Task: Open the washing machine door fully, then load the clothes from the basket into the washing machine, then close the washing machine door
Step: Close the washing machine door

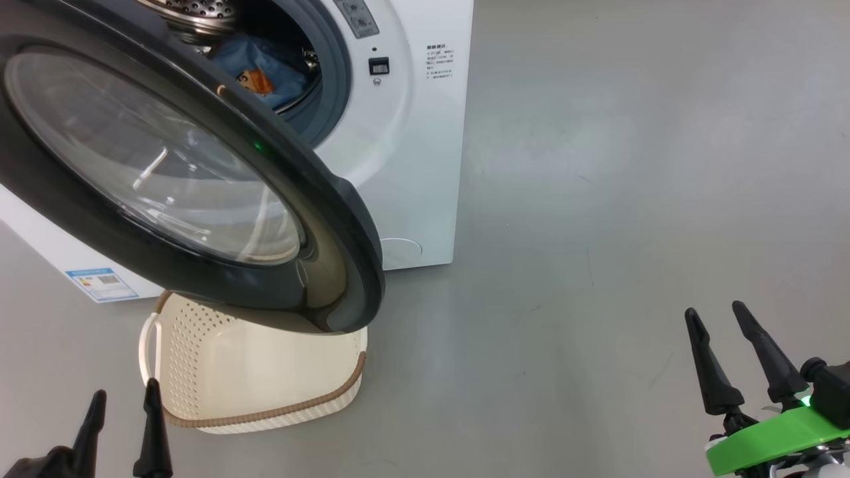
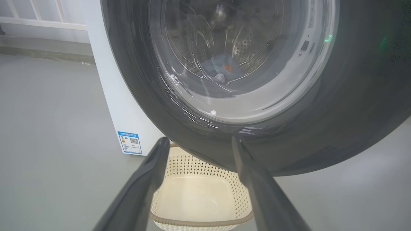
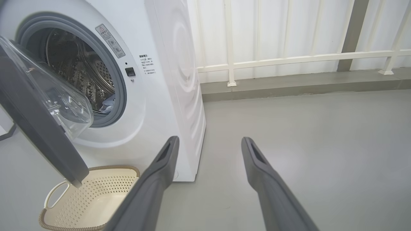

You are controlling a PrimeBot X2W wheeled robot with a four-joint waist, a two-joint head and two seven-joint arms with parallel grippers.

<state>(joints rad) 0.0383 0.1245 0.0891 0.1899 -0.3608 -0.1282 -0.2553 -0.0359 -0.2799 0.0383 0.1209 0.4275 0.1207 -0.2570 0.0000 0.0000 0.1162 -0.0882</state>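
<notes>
Black washing machine door (image 1: 166, 166): push its outer edge slowly shut with the right gripper, fingers apart and empty, like the left gripper.

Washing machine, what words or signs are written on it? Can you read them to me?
No text reads clearly enough to quote.
Blue label sticker, low on the washing machine: a square code and tiny print, too small.
Black printed lines on its front: too small.
Grey warning sticker, higher up: a triangle sign; words blurred.
</notes>
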